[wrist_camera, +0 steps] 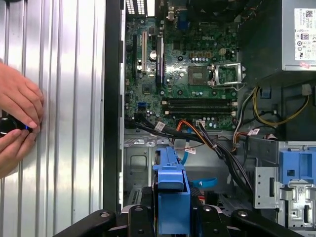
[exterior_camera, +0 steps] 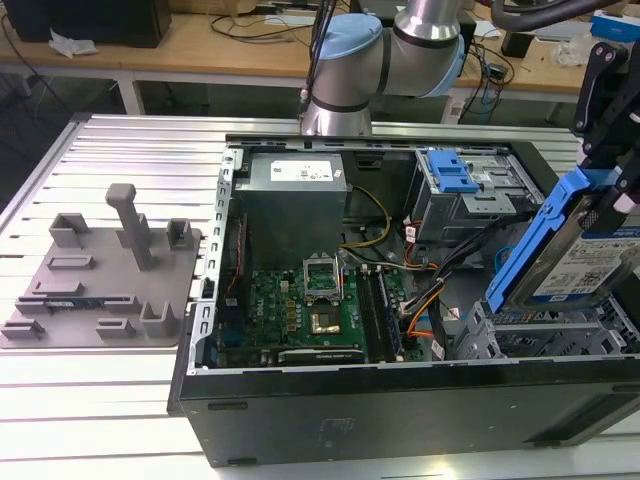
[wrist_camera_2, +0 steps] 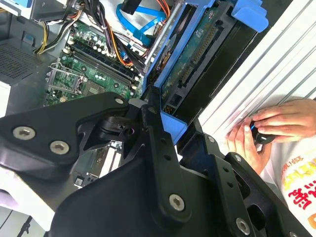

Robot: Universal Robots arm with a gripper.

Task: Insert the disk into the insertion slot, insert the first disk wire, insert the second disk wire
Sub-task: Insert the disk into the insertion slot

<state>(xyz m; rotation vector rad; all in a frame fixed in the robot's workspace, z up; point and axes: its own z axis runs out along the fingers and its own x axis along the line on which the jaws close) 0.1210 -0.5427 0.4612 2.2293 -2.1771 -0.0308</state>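
We see our gripper (wrist_camera: 171, 213) clamped on the disk (exterior_camera: 585, 262), squeezing its blue frame from both sides. The disk hangs tilted just above the slot (exterior_camera: 520, 340), at the exterior view's right end of the open computer (exterior_camera: 400, 405). A person's hands (wrist_camera: 17, 123) rest on the worktop (exterior_camera: 100, 400) beside it.

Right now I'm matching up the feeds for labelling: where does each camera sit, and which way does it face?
Exterior view: off the arm, looking down into the open computer case; the arm and gripper show, holding the disk tilted above the insertion slot.
First wrist view: on the wrist, looking past the gripper's links down onto the motherboard.
Second wrist view: on the wrist, looking along the disk's circuit-board side, gripper links in front.
Both wrist views share the disk, the motherboard and a person's hands.
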